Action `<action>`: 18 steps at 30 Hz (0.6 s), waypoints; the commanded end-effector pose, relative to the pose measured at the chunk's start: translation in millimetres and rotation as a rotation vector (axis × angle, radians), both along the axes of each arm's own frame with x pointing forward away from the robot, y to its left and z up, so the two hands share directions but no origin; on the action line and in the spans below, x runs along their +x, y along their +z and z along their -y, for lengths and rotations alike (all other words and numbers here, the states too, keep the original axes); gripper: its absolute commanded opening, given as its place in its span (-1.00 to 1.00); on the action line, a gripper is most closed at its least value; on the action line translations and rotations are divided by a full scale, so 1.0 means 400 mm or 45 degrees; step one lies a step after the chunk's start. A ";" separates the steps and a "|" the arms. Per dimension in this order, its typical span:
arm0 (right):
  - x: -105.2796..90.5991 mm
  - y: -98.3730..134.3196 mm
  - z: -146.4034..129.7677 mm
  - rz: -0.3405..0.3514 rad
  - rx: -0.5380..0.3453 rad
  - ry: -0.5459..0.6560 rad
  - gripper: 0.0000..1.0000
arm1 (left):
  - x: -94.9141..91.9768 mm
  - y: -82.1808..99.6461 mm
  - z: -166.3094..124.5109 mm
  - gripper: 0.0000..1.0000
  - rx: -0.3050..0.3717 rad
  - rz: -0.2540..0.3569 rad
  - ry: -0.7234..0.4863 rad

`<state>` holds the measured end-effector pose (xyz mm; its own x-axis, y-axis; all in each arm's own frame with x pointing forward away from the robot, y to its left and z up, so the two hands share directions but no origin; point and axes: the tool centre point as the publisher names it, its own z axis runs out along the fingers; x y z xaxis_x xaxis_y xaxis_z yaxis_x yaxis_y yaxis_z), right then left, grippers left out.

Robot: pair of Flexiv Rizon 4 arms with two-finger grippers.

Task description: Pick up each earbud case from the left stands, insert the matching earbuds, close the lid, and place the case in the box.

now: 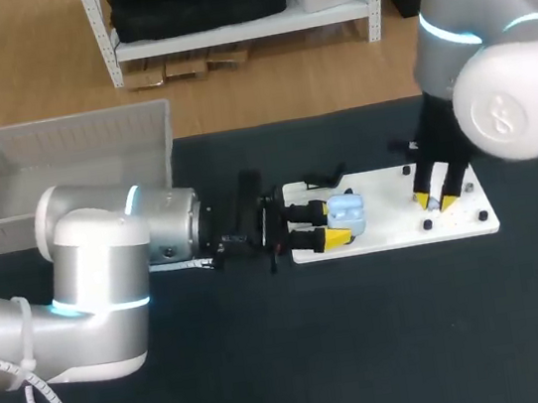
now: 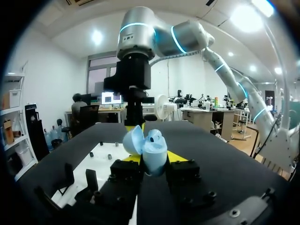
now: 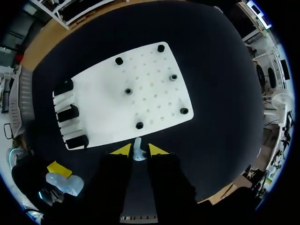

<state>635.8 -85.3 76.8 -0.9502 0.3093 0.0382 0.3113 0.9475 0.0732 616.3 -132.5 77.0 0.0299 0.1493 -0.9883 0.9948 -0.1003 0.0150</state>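
Clamping the light-blue earbud case (image 1: 348,212) from two sides, left gripper (image 1: 337,223) held it lid-open over the stand end of white board (image 1: 387,185). Right gripper (image 1: 434,200) pinched a small pale earbud (image 3: 137,153) between narrow tips, with black pegs (image 3: 127,91) ahead of it and three black stands (image 3: 69,113) off to the left. Black table (image 1: 370,348) lay under both grippers, and grey box (image 1: 63,160) sat well behind left gripper

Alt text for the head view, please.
The left gripper holds an open light-blue earbud case over a white board; the right gripper, over the board's right end, pinches a small earbud. A grey basket sits at back left.
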 end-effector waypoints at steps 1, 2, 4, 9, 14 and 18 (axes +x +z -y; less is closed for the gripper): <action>-0.026 0.106 -0.015 -0.049 0.000 0.056 -1.00 | 0.001 -0.002 0.000 -1.00 -0.001 0.001 0.000; -0.036 0.128 -0.025 -0.055 0.002 0.085 -1.00 | 0.001 -0.002 0.000 -1.00 -0.001 0.001 0.000; -0.051 0.173 -0.044 -0.084 0.019 0.140 -1.00 | 0.001 -0.002 0.000 -1.00 -0.001 0.001 0.000; -0.080 0.255 -0.097 -0.092 0.034 0.262 -1.00 | 0.001 -0.002 0.000 -1.00 -0.001 0.001 0.000; -0.107 0.280 -0.168 -0.111 0.012 0.391 -1.00 | 0.001 -0.002 0.000 -1.00 -0.001 0.001 0.000; -0.108 0.279 -0.179 -0.117 -0.006 0.408 -1.00 | 0.001 -0.002 0.000 -1.00 -0.001 0.001 0.000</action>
